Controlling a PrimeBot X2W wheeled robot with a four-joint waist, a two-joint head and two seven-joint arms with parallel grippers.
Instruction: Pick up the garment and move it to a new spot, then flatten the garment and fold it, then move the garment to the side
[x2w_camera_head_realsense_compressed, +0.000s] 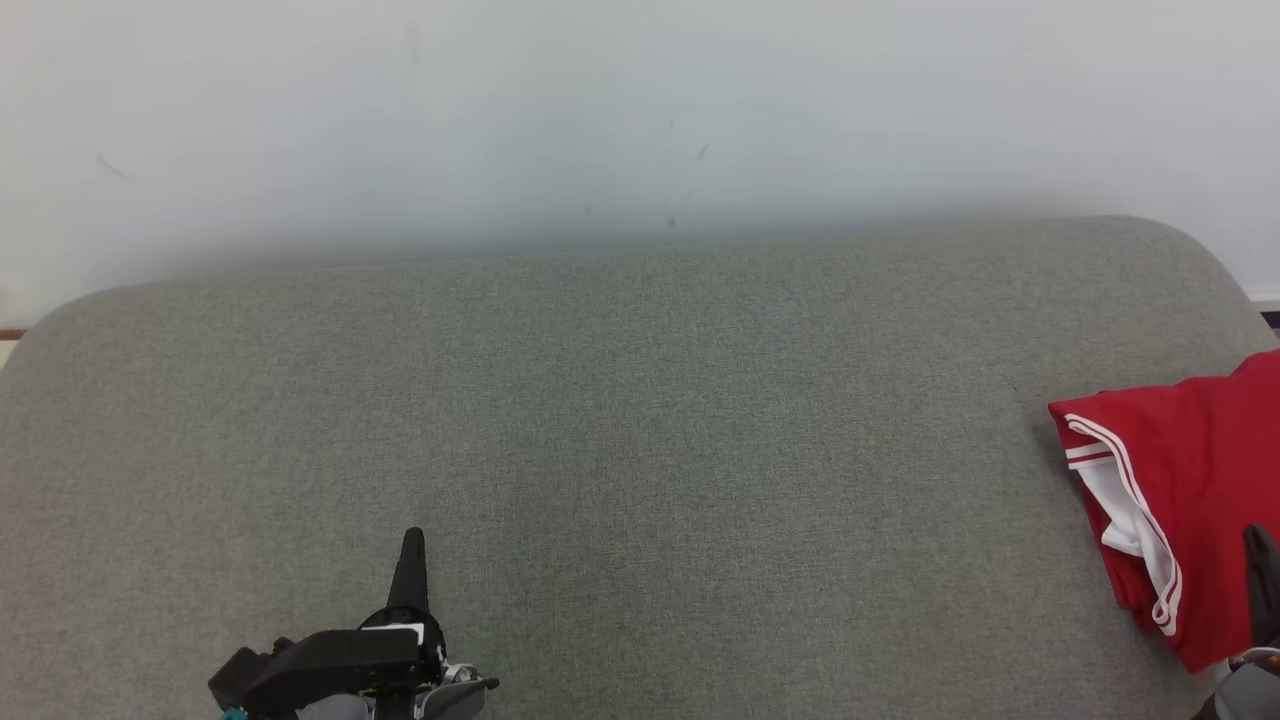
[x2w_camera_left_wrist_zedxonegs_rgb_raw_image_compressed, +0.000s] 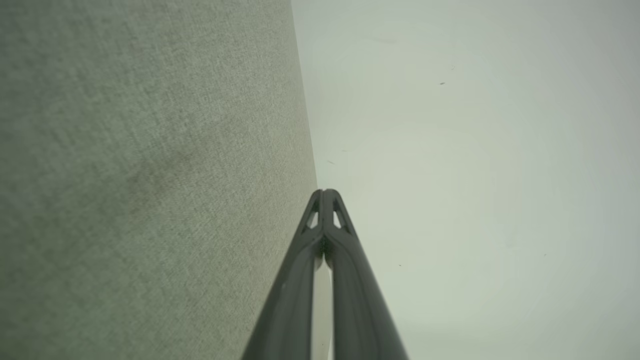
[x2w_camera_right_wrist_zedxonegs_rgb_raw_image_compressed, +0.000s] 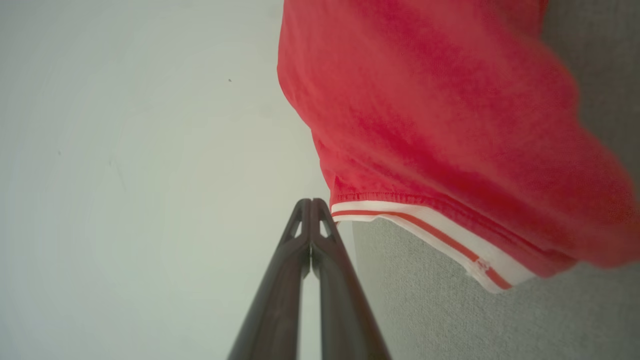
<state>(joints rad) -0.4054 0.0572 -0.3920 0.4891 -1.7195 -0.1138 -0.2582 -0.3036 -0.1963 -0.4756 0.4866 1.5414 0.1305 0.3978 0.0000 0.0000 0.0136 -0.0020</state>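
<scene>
Head view showed the red garment (x2w_camera_head_realsense_compressed: 1190, 480) folded at four o'clock on the grey cushion (x2w_camera_head_realsense_compressed: 640, 420), left gripper (x2w_camera_head_realsense_compressed: 412, 545) and right gripper (x2w_camera_head_realsense_compressed: 1260, 550) clenched empty, so little seemed left.

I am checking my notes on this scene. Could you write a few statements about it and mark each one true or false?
1. The red garment lies at the right side of the grey cushion. True.
2. The left end effector holds a corner of the garment. False: it is shut on nothing, and it is far from the garment, at the lower left of the head view.
3. The garment has a white trim with a red stripe. True.
4. The right end effector stands wide open. False: its two fingers are pressed together.
5. The garment is spread flat across the middle of the cushion. False: it lies folded over at the right edge.
</scene>
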